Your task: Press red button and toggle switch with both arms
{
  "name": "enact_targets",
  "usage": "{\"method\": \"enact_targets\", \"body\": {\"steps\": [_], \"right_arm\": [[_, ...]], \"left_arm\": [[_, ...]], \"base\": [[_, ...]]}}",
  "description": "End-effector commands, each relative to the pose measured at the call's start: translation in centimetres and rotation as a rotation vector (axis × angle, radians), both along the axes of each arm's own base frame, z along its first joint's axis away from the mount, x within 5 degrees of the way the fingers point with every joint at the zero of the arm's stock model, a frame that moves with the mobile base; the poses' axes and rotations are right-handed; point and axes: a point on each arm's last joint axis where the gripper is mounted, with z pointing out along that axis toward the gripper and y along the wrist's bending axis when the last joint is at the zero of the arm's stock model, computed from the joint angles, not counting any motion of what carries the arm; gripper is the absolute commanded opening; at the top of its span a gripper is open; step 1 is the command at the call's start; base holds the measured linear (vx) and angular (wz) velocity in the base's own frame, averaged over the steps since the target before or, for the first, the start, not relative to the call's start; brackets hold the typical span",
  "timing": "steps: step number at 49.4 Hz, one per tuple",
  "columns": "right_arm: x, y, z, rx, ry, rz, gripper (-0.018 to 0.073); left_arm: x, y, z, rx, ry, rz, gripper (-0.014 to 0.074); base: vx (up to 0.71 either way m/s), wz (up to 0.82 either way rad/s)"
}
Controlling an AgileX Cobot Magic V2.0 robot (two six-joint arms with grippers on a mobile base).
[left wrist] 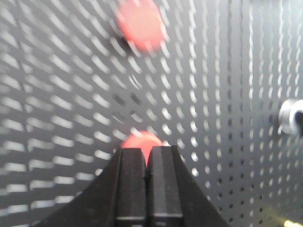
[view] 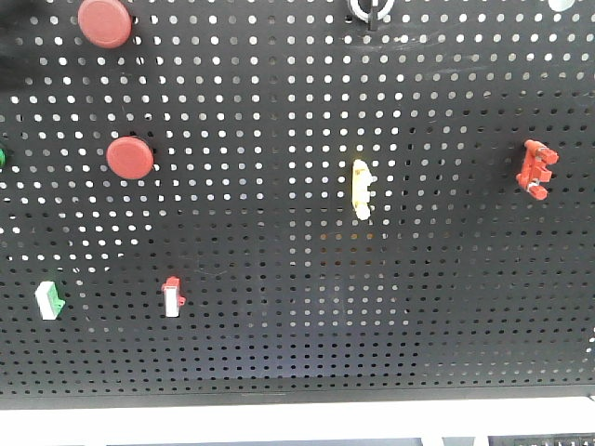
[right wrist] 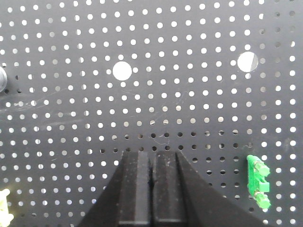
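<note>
Black holey board point(view: 279, 334) fills every view. My left end effector point(left wrist: 147, 152), pinched together for poking, points at the lower red button point(left wrist: 140, 140) just ahead. My right end effector point(right wrist: 151, 154), together too, hovers near a green switch point(right wrist: 258, 182).

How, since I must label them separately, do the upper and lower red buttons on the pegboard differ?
The upper red button looks larger than the lower red button. The upper one sits further left, against the picture's top edge; the lower one shows whole. Both are round, plain red and mounted on the black pegboard.
</note>
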Motion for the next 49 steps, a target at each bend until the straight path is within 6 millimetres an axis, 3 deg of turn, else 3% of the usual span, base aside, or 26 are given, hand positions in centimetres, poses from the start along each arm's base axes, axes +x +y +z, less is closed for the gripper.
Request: {"method": "enact_targets", "body": {"steps": [1,14,23,31,37,49], "right_arm": [[-0.5,0.0,1.8,-0.002,-0.113,0.006,0.0],[-0.5,0.0,1.8,-0.002,-0.114,0.006,0.0],[-0.5,0.0,1.8,-0.002,-0.115,0.006,0.0],[-0.5,0.0,1.8,-0.002,-0.116,0.006,0.0],[-0.5,0.0,1.8,-0.002,-0.119,0.007,0.0],[0.3,0.3,1.9,-0.016,-0.156,0.022,0.0]], "left_arm": [[0.3,-0.3,2.0,-0.058,-0.111,-0.008,0.0002],[3.9,-1.9,2.1,-0.052,-0.093,-0.008,0.0002],[4.5,-2.1,1.9,-0.045,-0.077,-0.009,0.0002],[2.1,-1.2,2.8,-0.024,-0.028,-0.015,0.0002],[-1.0,0.1,3.0,-0.016,-0.054,-0.01,0.0002],[-6.4,2.5,-0.2,-0.031,-0.086,-0.008,0.0002]], "base": [[0.0,0.0],[0.0,0.0],[0.0,0.0],[0.0,0.0],[0.0,0.0],[0.0,0.0]]}}
